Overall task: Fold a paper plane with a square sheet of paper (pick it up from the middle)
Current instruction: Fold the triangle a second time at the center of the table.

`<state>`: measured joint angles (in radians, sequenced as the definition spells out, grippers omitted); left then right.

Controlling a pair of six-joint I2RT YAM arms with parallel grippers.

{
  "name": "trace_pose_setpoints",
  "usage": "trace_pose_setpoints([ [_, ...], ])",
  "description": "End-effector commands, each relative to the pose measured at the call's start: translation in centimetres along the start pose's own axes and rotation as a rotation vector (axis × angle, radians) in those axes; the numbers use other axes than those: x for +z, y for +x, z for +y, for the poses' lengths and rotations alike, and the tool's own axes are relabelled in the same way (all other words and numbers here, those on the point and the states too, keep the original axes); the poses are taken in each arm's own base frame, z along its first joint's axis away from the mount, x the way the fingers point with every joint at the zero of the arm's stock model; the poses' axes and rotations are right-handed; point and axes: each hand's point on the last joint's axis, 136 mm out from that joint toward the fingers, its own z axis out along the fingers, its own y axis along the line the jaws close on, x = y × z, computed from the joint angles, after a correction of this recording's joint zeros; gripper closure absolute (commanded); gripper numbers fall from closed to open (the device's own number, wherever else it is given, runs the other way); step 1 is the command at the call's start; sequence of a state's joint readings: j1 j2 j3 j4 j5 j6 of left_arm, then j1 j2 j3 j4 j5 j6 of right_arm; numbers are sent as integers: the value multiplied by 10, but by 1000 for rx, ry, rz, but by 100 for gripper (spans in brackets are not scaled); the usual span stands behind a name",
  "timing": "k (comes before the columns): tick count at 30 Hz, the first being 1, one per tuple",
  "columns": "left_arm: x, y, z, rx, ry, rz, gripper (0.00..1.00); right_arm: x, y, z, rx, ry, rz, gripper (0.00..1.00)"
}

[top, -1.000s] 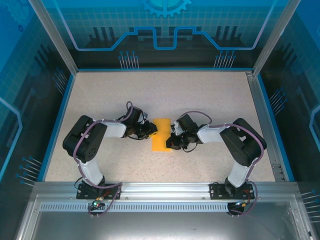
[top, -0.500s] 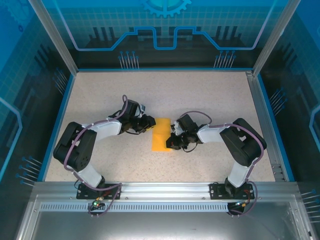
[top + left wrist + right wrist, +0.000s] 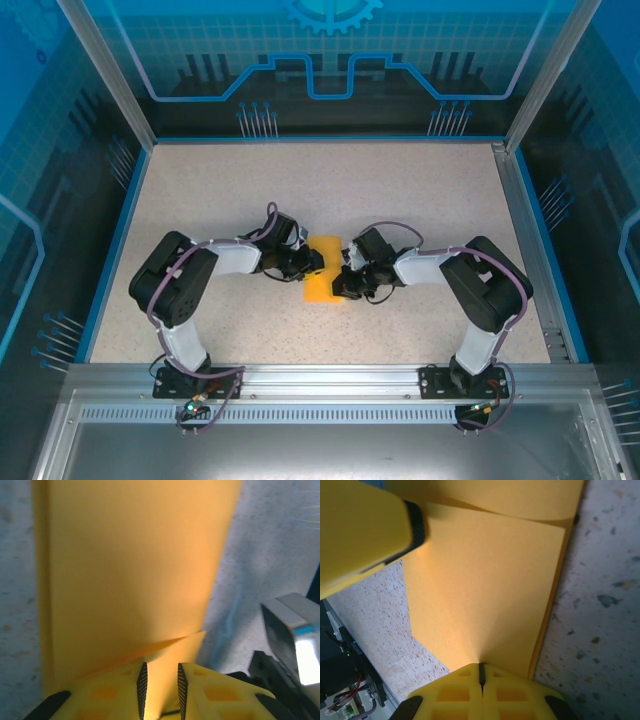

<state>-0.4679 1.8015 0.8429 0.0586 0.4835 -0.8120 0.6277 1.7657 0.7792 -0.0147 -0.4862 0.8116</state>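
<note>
**The square sheet of paper (image 3: 320, 283), part-folded, lies at the centre of the table (image 3: 200, 190).**
The paper is light, limp and easily creased, so it is best pinched at its edges. The right gripper (image 3: 345, 281) is closed on its 3 o'clock edge. The left gripper (image 3: 312, 262) stands narrowly apart around the 9 o'clock edge; half a second ago it sat out toward 10 o'clock.
</note>
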Motion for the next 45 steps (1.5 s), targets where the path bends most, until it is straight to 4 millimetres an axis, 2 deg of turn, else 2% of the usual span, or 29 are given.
trace_pose_setpoints([
  [1, 5, 0, 12, -3, -52, -1, 74, 0, 18, -32, 74, 118, 57, 97],
  [9, 9, 5, 27, -9, -95, 17, 75, -9, -2, 14, -17, 39, 15, 95],
  [11, 9, 5, 26, -8, -91, 17, 75, -8, -3, 16, -17, 41, 17, 95],
  [13, 8, 4, 26, -9, -92, 15, 75, -8, -13, 27, -30, 18, 2, 95],
  [19, 8, 5, 24, -7, -88, 20, 75, 1, -20, 43, -53, -4, 7, 94],
  [24, 8, 4, 23, -9, -84, 17, 75, 12, -22, 37, -32, 12, 16, 93],
  [32, 8, 3, 20, -10, -77, 15, 75, 28, -10, -4, 35, 106, 38, 94],
  [36, 8, 3, 21, -9, -80, 15, 75, 22, -4, -1, 39, 95, 41, 94],
  [40, 9, 3, 22, -12, -82, 18, 75, 9, -6, 19, 6, 22, 19, 94],
  [45, 9, 4, 23, -14, -86, 20, 75, 14, 14, -8, 51, 57, 66, 93],
])
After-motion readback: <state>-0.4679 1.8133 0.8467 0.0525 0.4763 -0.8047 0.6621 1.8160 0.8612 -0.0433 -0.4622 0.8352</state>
